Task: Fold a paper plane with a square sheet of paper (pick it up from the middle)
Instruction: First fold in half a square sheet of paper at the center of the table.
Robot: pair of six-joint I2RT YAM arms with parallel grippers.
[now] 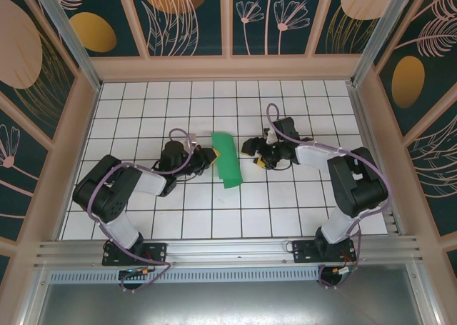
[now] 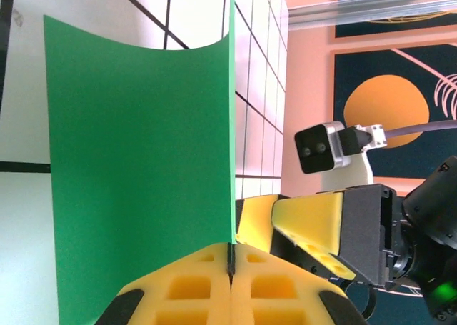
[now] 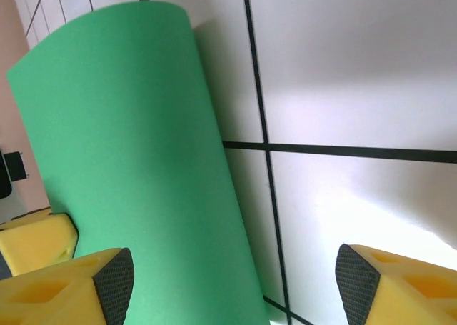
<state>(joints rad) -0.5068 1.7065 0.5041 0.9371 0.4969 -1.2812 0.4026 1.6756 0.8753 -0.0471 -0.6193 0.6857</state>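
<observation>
Our left gripper's (image 2: 230,271) yellow fingers (image 2: 186,293) are pressed together on one edge of the square sheet of paper (image 2: 143,161). The sheet curves up off the white grid table (image 1: 285,218), about mid-table between the two arms. Our right gripper (image 3: 235,286) hangs just beside the sheet, fingers spread wide and holding nothing. To fold well, we judge that we need a firm pinch while the free half is laid over, with edges matched before any crease is pressed. The right gripper itself crowds the sheet's other side. The painted walls (image 1: 43,125) are well apart.
</observation>
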